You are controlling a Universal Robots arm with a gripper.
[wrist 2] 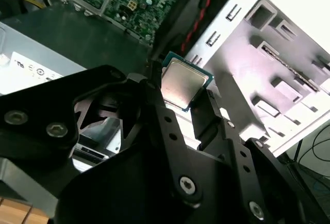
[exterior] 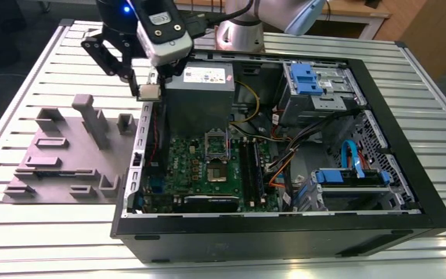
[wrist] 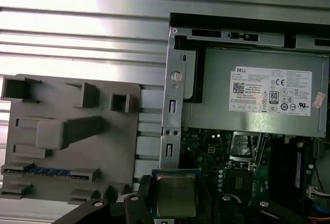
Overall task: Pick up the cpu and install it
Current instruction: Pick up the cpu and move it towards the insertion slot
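Over the case's side wall, just beside the PSU (exterior: 198,87), the gripper (exterior: 150,91) hangs w/ the cpu (exterior: 151,90) pinched between its black jaws, which press on two opposite edges. The chip is held up off the board. It's a small flat square w/ a dull silvery metal lid on a green-edged base.

The black computer case (exterior: 285,232) lies open on top. Inside it:
- green mobo (exterior: 184,168) w/ a metal-framed socket (exterior: 218,172), dark centre
- the grey box PSU w/ a white label
- blue plastic drive caddies (exterior: 304,78)
- orange, blue and yellow cables

Beside the case, at the exterior view's left, a matte grey moulded fixture (exterior: 60,157) w/ blocky slots and posts rests on the ribbed aluminium table (exterior: 21,232). A blue strip (wrist: 49,171) sits in one slot.
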